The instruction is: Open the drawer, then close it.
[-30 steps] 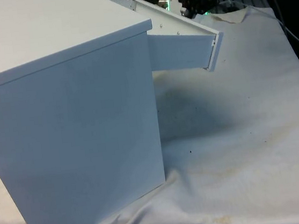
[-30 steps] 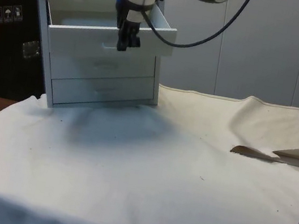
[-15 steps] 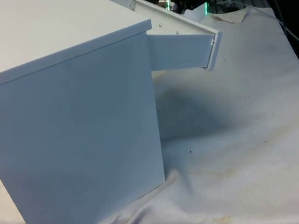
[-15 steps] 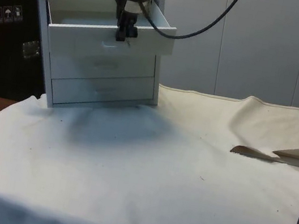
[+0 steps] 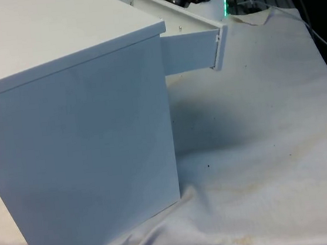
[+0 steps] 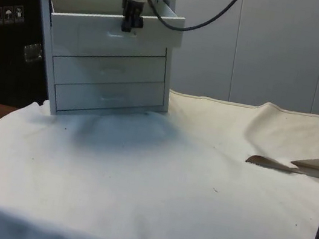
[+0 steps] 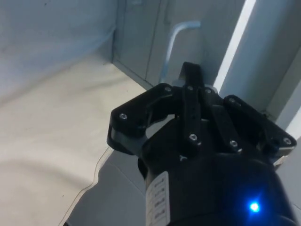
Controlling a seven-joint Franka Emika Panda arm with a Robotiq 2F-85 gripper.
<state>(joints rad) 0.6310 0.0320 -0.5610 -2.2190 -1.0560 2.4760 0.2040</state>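
Compared with one second ago, the top drawer (image 6: 117, 23) stands less far out of the white chest of drawers (image 6: 101, 85), and the tool (image 6: 128, 23) has shifted with it towards the chest. Side view: the drawer remains partly open at the top of the chest, its front panel projecting beyond the two shut drawers beneath; the black tool points downward against the upper part of that panel. Front view: the chest (image 5: 76, 132) turns its side to the camera, and the drawer (image 5: 194, 51) juts out towards the front view's right, above the white cloth (image 5: 272, 145) covering the tabletop. Wrist view: the tool (image 7: 190, 77) shows its fingers (image 7: 190, 101) pressed together, with nothing between them, close to a pale drawer handle (image 7: 176, 40)
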